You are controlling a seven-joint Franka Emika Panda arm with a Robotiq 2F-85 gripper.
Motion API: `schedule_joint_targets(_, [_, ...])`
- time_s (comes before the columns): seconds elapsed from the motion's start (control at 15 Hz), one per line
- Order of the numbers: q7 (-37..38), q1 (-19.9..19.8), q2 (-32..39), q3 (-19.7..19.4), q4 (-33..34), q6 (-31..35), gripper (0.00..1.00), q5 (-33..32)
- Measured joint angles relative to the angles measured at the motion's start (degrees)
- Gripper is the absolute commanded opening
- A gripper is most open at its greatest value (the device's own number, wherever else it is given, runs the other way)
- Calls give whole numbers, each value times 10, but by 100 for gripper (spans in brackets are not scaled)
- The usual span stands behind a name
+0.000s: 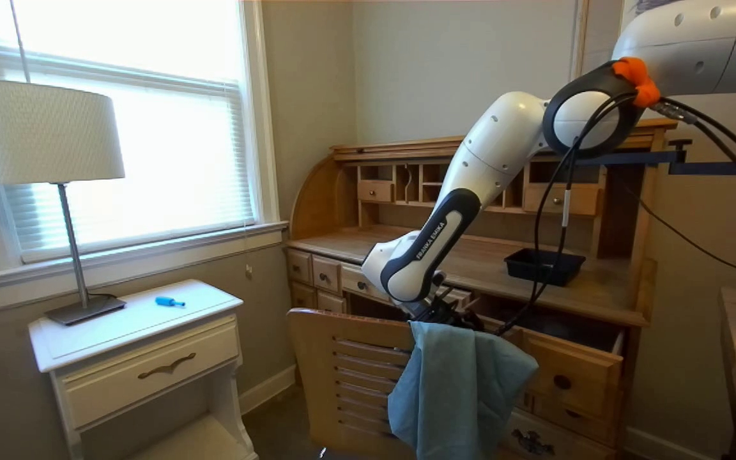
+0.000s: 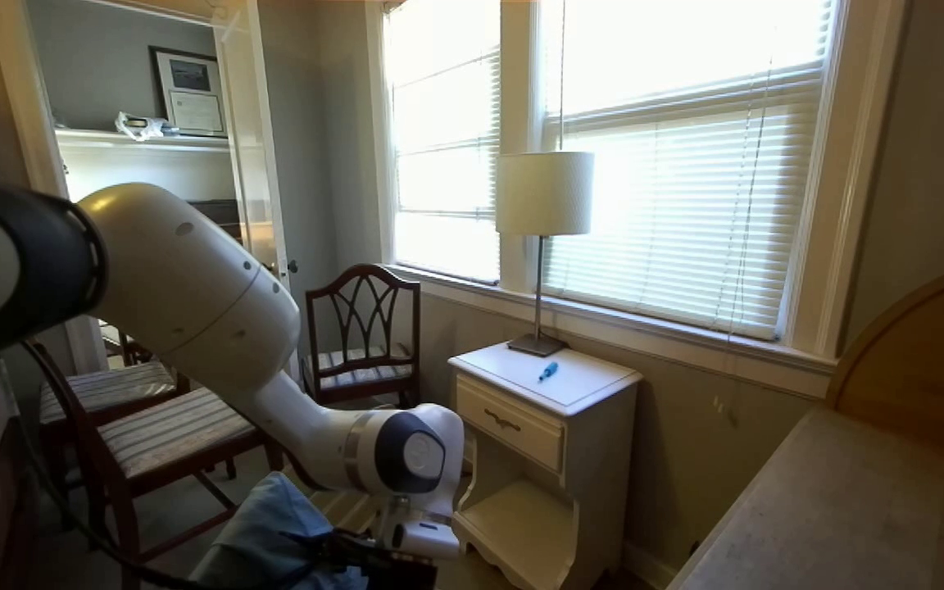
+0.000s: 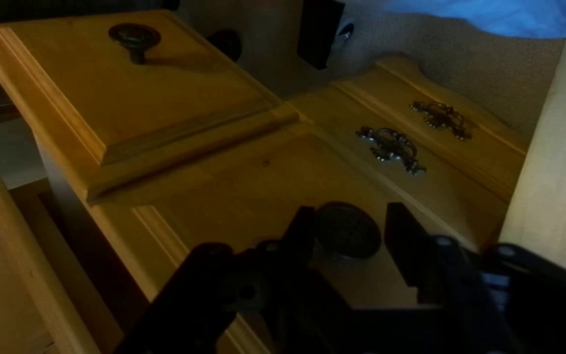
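In the wrist view my gripper has its black fingers on either side of a round dark knob. This knob sits on a wooden drawer front. The left finger seems to meet or overlap the knob's edge, while a thin gap shows on the right. A neighbouring drawer front carries another dark knob; ornate metal handles lie beyond. In an exterior view the gripper is low before the roll-top desk, its fingertips hidden behind a blue cloth.
The cloth hangs over a wooden chair back close to the arm. A black bin stands on the desk. Black cables dangle from the arm. A white nightstand bears a lamp and a small blue object.
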Motion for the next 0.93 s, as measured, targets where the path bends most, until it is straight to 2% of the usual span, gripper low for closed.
schedule_joint_targets(0.33, [-7, 5, 0, -1, -1, -4, 11, -7])
schedule_joint_targets(0.93, [-21, 37, -3, 0, -17, 4, 11, -58])
